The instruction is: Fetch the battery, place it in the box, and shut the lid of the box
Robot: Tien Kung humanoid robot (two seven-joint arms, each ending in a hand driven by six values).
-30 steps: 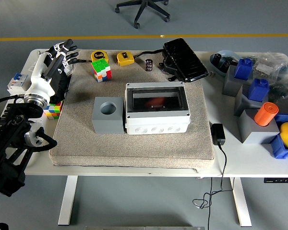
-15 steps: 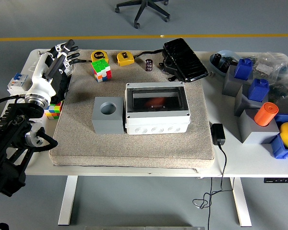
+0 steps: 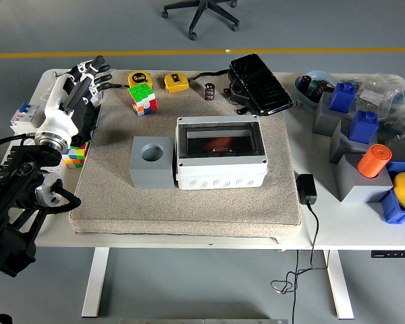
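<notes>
While the left robot hand [image 3: 81, 79] hovers over the desk's [image 3: 189, 233] far-left corner, fingers spread, holding nothing, the battery [image 3: 209, 91] stands upright on the mat [image 3: 189, 196] near the far edge, beside a yellow tape measure [image 3: 176, 82]. Grey box [image 3: 220, 152] sits mid-mat, well apart from the battery, black case behind it.

We see bare mat [image 3: 189, 202] near the box [image 3: 220, 152], while on the far side a coloured cube [image 3: 142, 99], two tape measures [image 3: 158, 80] and a black case [image 3: 259, 84] crowd around the battery [image 3: 209, 91].
</notes>
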